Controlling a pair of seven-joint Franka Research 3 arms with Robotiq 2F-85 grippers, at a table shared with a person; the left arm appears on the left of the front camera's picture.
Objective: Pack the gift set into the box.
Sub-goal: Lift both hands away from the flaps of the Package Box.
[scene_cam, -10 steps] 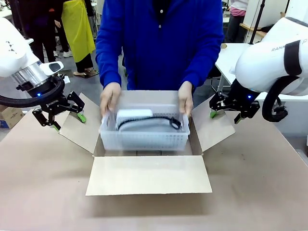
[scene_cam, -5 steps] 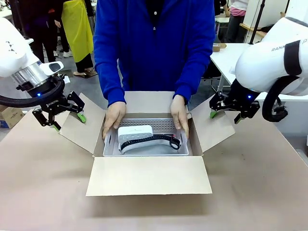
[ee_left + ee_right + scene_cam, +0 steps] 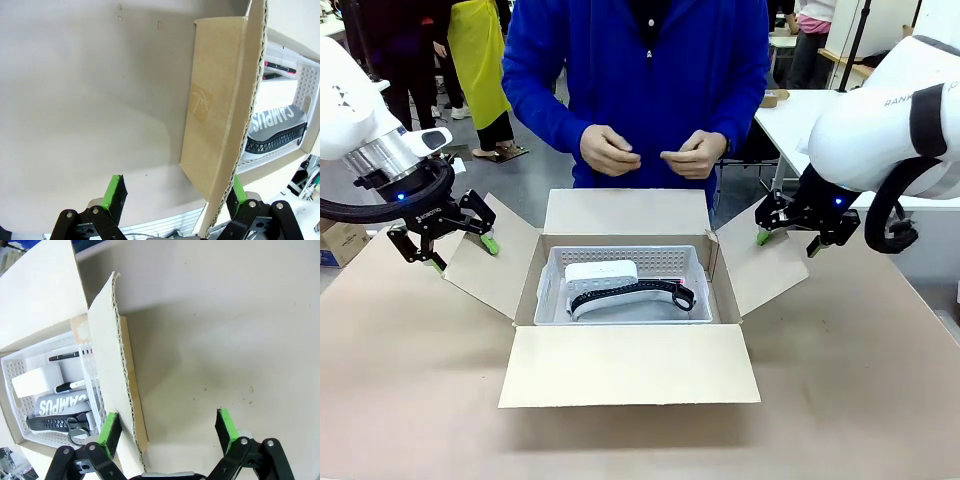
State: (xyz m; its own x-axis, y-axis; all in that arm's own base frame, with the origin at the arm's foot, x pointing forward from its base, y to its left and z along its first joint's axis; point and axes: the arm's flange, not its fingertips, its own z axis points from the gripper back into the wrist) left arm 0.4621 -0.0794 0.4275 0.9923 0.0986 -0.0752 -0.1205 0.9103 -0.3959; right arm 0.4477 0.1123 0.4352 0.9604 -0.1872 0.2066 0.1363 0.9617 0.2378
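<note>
The box (image 3: pixel 630 365) lies open at the table's middle, all four flaps spread out. Inside it sits a white perforated basket (image 3: pixel 552 285) holding the gift set (image 3: pixel 642 303), a grey pouch with a black band beside a white block. My left gripper (image 3: pixel 445 235) is open around the edge of the left flap (image 3: pixel 485 262). In the left wrist view that flap (image 3: pixel 215 115) runs between the pads, close to one of them, and the pouch (image 3: pixel 275 120) shows past it. My right gripper (image 3: pixel 788 238) is open astride the right flap (image 3: pixel 760 268), and its own view shows the flap (image 3: pixel 120 365) and the pouch (image 3: pixel 60 402).
The person stands at the far side with both hands (image 3: pixel 610 150) held slightly apart at chest height, above the box. A small brown carton (image 3: pixel 340 242) sits on the floor at far left. A white table (image 3: pixel 800 115) stands behind on the right. Brown table surface (image 3: pixel 860 390) surrounds the box.
The person lowered the basket with the gift set into the box, let go and drew both hands up to the chest. Neither arm has moved.
</note>
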